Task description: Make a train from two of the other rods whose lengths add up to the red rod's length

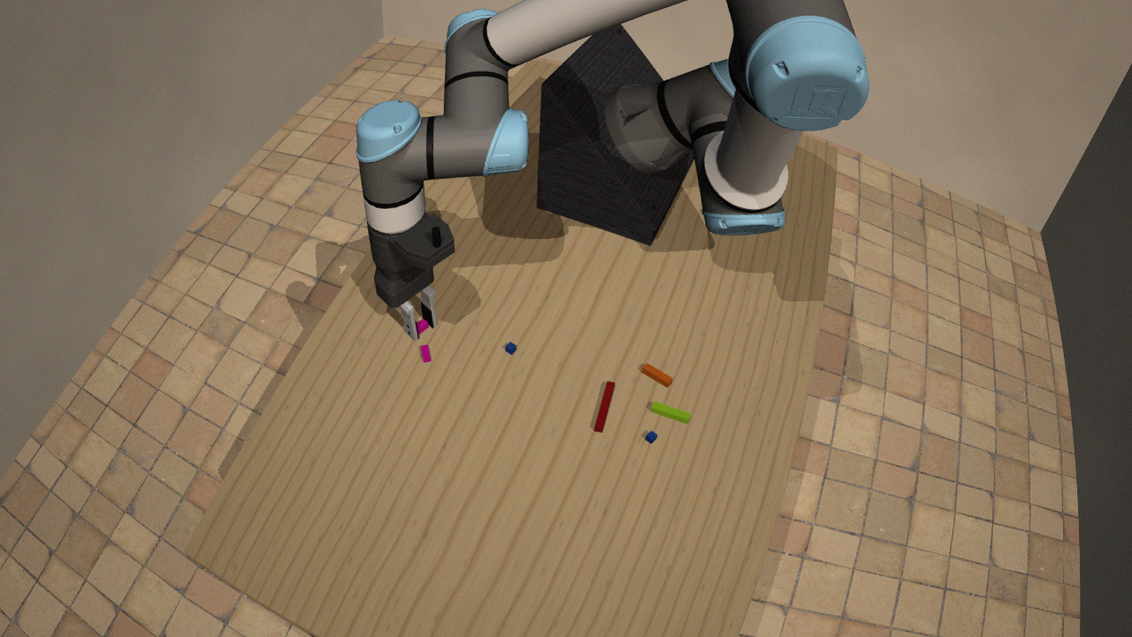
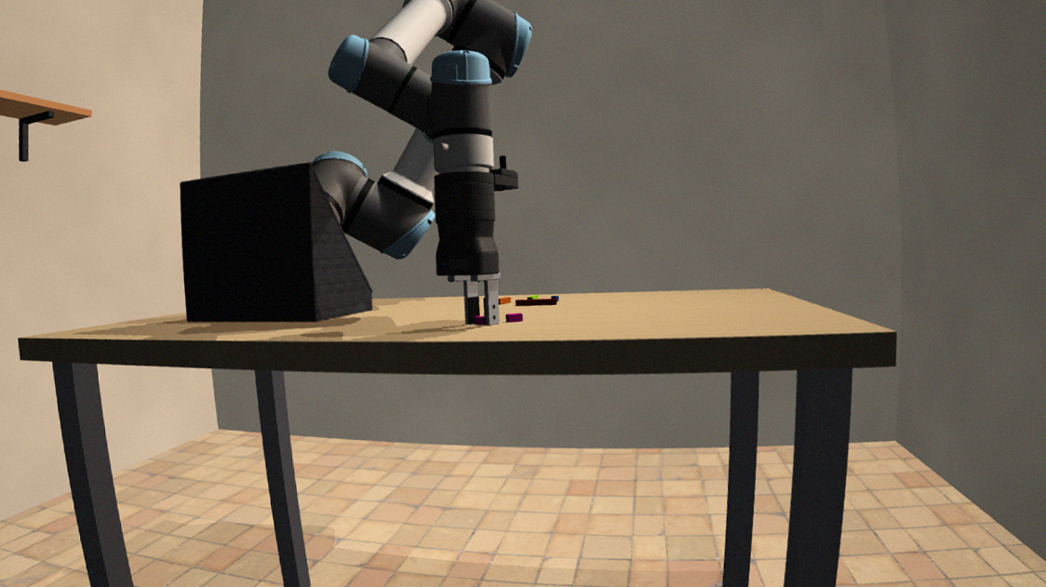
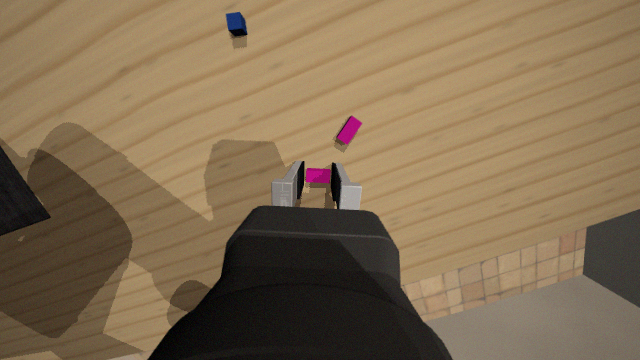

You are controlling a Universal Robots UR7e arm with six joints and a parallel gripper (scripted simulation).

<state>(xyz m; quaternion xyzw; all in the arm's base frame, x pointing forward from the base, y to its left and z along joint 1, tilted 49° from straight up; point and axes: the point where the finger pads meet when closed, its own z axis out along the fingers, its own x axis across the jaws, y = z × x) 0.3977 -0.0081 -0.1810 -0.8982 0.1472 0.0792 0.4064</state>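
Universal Robots arm (image 1: 475, 83) (image 2: 458, 113), dark gray tubes with pale gray sections and light-blue rounded joint caps, black rings at seams. Large blue cap, upper right of top view, bears embossed square-edged logo. Black gripper body (image 1: 403, 265) (image 2: 464, 221) (image 3: 310, 285) with black side bracket (image 1: 437, 237) (image 2: 505, 177) carrying short upright peg. Silver-gray fingers (image 1: 409, 319) (image 2: 491, 301), black inner pads (image 1: 428, 314) (image 2: 473, 308) (image 3: 300, 180); small dark holes on one finger, center of exterior view.
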